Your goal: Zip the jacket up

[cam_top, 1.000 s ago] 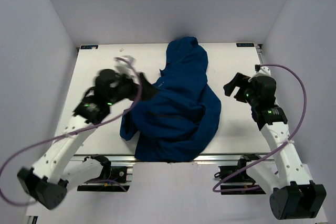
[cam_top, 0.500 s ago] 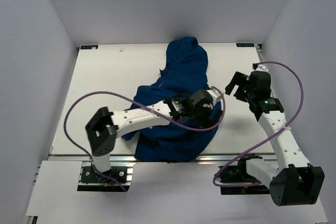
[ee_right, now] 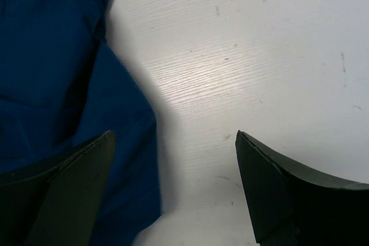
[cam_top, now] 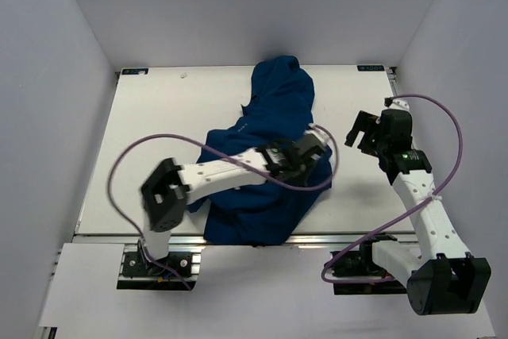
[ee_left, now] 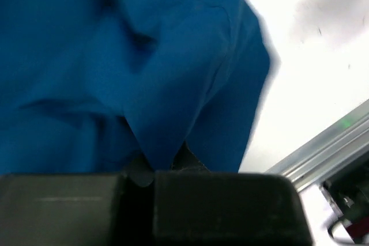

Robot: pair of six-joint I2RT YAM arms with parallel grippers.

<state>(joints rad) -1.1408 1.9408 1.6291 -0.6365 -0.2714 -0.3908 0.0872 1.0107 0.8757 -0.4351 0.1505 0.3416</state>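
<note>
Jacket [cam_top: 274, 109] is pinched by the left gripper [cam_top: 316, 145], jaws together on a fold at its right edge; the right gripper [cam_top: 363, 129] hangs spread over the table [cam_top: 159, 117] just beside. It lies crumpled mid-table, zipper hidden, so zipping looks unstarted.

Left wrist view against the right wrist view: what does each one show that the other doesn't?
Only the left wrist view: the left fingers closed together, seemingly pinching a fold of the dark blue soft-fabric jacket, plus a silver metal rail. Only the right wrist view: the right fingers spread wide, holding nothing. Both: the jacket's edge lying on the white table.
</note>
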